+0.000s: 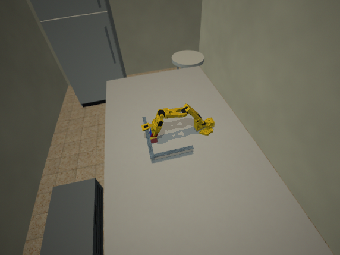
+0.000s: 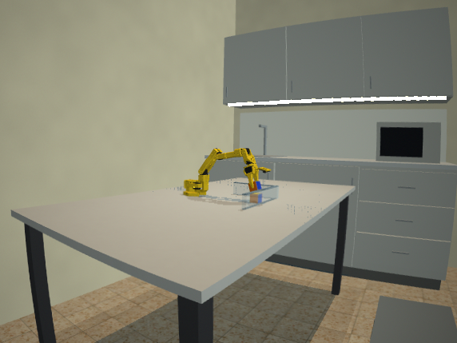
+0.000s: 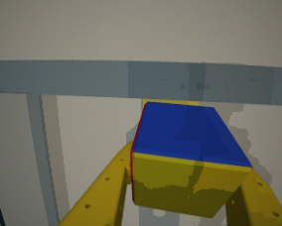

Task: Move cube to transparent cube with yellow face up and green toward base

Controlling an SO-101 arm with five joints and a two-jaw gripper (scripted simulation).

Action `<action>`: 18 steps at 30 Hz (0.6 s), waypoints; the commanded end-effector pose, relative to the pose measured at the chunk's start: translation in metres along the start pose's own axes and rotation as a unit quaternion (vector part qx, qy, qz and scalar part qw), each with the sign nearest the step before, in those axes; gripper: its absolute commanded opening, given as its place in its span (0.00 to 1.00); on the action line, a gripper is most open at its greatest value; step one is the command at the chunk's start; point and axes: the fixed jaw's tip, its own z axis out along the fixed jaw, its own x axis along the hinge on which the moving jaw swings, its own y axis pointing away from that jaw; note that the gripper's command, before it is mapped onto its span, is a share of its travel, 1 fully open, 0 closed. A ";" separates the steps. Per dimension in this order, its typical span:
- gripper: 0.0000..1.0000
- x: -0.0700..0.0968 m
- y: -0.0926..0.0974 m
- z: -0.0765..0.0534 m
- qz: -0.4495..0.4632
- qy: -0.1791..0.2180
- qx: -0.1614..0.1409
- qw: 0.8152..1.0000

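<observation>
From the top view, the yellow arm (image 1: 175, 112) reaches from its base (image 1: 207, 126) across the white table (image 1: 208, 191) to the inner side of a grey L-shaped rail (image 1: 172, 153). The gripper (image 1: 153, 131) points down there, and the cube (image 1: 153, 138) sits right under it, showing red and a bit of blue, just beside the long part of the rail. From the exterior view, the gripper (image 2: 254, 185) holds the cube (image 2: 256, 185) a little above the table, with an orange-red face and a blue face showing. Right below it is a faint see-through cube (image 2: 255, 197) with the same colours, so the cube looks to be straight above its spot. Low glassy walls stand around that spot. From the wrist view, the cube (image 3: 191, 159) fills the gap between the two yellow fingers, one on each side. The jaws are partly closed and squeeze the cube tight. A blue face and a yellow face look at the camera, and a thin red edge shows on the left. The grey rail crosses behind. The next move turns on one thing: the cube hangs right in the jaws and the goal lies straight down under it. I cannot tell from these pictures if the yellow face points up, or where the green face is.
</observation>
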 end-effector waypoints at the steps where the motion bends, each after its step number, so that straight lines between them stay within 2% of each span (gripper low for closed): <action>1: 0.22 -0.013 0.000 -0.015 0.002 -0.041 -0.002 0.999; 18: 0.22 -0.008 0.000 0.008 0.002 -0.041 -0.002 0.999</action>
